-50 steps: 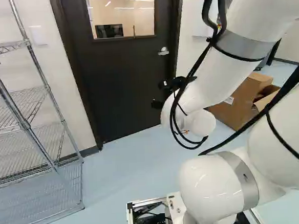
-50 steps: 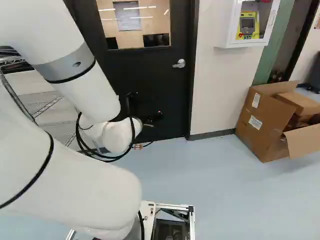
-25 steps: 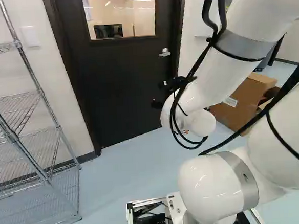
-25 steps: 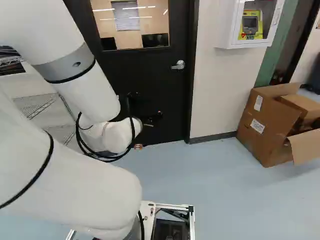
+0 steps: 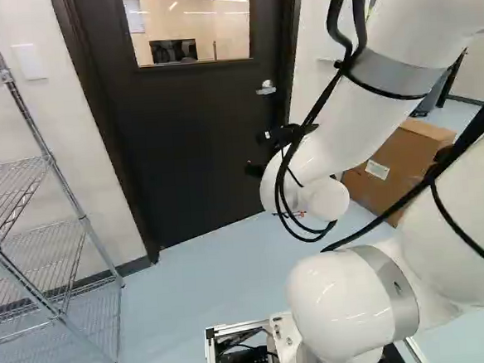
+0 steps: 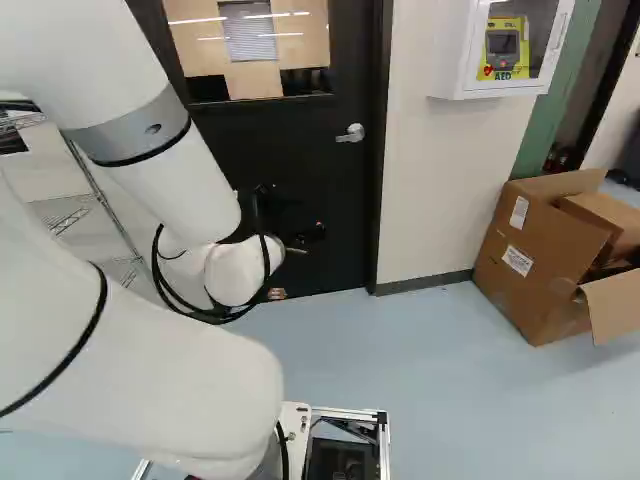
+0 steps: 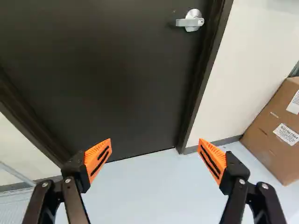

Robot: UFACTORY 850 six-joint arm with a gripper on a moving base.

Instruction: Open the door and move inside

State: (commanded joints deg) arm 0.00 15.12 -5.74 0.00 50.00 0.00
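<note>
Nearer to a black door [image 5: 198,151] a white robot arm [image 5: 338,125] rolled on its moving base, sending a wire rack [image 5: 66,187] farther toward the left edge of the left base view. The arm kept its pose over the lowest joint. Ahead, the door stood closed in its dark frame [image 7: 200,88], its silver lever handle [image 6: 350,134] near the right edge, below and to the right of a window [image 5: 190,27]. The fingers [image 5: 254,170], tipped with orange pads [image 7: 98,159], stood wide apart with nothing gripped; the handle lay ahead of them, untouched. The wire rack rose left of the doorway, reaching toward the base. To the right, an open cardboard box [image 6: 540,250] sat on the pale blue floor [image 6: 440,400] beyond a strip of wall [image 6: 430,190], well apart from the handle. A white cabinet [image 6: 455,50] hung above, between door and box, with a yellow device [image 6: 505,45] inside. Black cables [image 5: 334,19] looped along the arm, which hid part of the door in both base views.
</note>
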